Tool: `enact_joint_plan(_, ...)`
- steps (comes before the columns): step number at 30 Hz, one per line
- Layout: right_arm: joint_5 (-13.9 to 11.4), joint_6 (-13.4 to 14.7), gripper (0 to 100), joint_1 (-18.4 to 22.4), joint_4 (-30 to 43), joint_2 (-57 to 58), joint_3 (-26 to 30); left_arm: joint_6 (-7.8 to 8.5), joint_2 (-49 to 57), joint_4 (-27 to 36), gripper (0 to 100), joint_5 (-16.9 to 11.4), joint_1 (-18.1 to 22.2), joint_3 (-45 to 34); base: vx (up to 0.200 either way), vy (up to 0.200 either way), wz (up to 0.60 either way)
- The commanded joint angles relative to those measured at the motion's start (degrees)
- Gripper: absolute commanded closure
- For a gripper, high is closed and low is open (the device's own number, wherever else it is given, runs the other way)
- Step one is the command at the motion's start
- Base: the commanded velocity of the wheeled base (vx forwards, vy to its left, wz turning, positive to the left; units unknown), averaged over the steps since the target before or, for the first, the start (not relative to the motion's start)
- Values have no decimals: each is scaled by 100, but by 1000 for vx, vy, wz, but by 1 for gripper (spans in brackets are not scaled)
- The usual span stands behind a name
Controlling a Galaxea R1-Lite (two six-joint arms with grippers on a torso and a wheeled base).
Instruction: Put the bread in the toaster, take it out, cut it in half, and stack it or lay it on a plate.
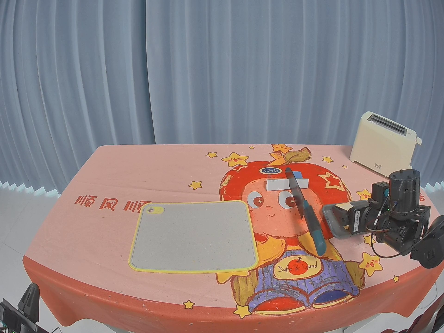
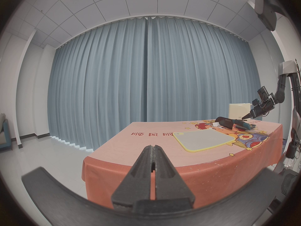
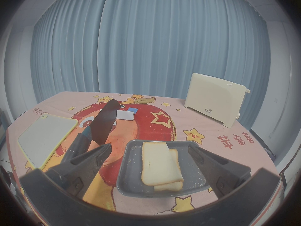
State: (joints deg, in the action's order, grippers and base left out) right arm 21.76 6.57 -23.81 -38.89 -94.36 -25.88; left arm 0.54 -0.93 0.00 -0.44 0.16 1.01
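Two slices of bread [image 3: 161, 167] lie overlapped on a grey tray [image 3: 131, 170] near the table's right edge. My right gripper [image 3: 149, 148] hovers open just above them, one finger on each side of the tray. In the head view the right arm covers most of the tray [image 1: 329, 216]. The cream toaster [image 1: 384, 146] [image 3: 216, 98] stands at the far right corner with its slot empty. A knife [image 1: 305, 209] [image 3: 100, 123] with a teal handle lies left of the tray. My left gripper [image 2: 153, 149] is shut and empty, held off the table's left front corner.
A grey cutting board [image 1: 194, 237] [image 2: 202, 138] with a yellow rim lies at the front centre. A small white and blue card [image 1: 282, 183] sits under the knife's tip. The table edge runs well behind the tray on the right.
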Motion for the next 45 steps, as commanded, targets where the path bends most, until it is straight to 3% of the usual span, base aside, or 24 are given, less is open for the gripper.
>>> enact_joint_plan(1, 21, -7, 0, -1, -5, 58, -13, -1, 93, 0, 100, 0, 2, -101, 0, 0, 0)
enact_joint_plan(27, 127, -226, 0, 87, -40, 392, -49, -1, 93, 0, 100, 0, 2, -101, 0, 0, 0)
enact_joint_plan(33, 162, -288, 0, 280, -980, 154, 22, -10, 93, 0, 100, 0, 2, -101, 0, 0, 0)
enact_joint_plan(39, 162, -780, 0, 614, -1736, 49, 268, -10, 93, 0, 100, 0, 2, -101, 0, 0, 0)
enact_joint_plan(45, 153, -833, 0, 869, -2097, 22, 259, -10, 93, 0, 100, 0, 2, -101, 0, 0, 0)
